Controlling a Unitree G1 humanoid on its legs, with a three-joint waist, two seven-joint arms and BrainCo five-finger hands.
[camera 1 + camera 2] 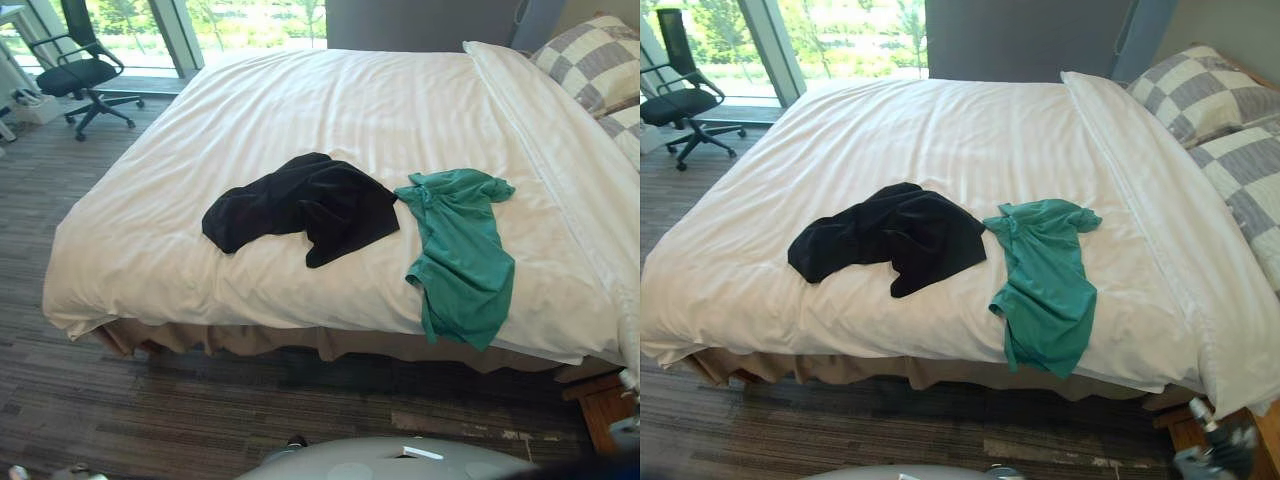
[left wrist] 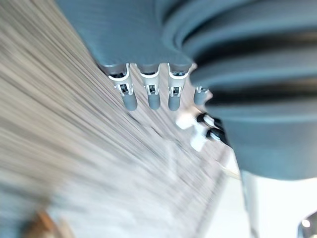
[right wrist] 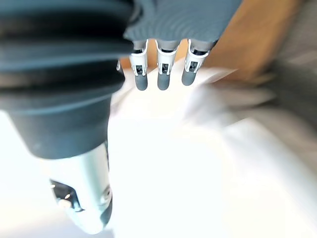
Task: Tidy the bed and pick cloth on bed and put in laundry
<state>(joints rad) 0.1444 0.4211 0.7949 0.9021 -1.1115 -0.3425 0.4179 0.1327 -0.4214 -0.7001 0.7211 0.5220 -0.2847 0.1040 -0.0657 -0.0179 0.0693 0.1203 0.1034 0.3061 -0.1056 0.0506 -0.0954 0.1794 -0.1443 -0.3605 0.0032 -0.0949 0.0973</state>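
Two cloths on the bed, both hands empty.
Eye views: a crumpled black cloth [image 1: 300, 205] lies on the white bed [image 1: 350, 100] towards its front edge, with a green shirt [image 1: 460, 250] just beside it on the right, reaching that edge; checked pillows [image 1: 1210, 95] sit far right and a chair [image 1: 80, 70] far left. Left wrist view: left hand [image 2: 154, 96] over the floor [image 2: 59, 148], fingers straight, holding nothing. Right wrist view: right hand [image 3: 163, 74] above white bedding, fingers straight, holding nothing.

Black cloth [image 1: 300, 205], green shirt [image 1: 462, 255] (checked pillows [image 1: 590, 60]).
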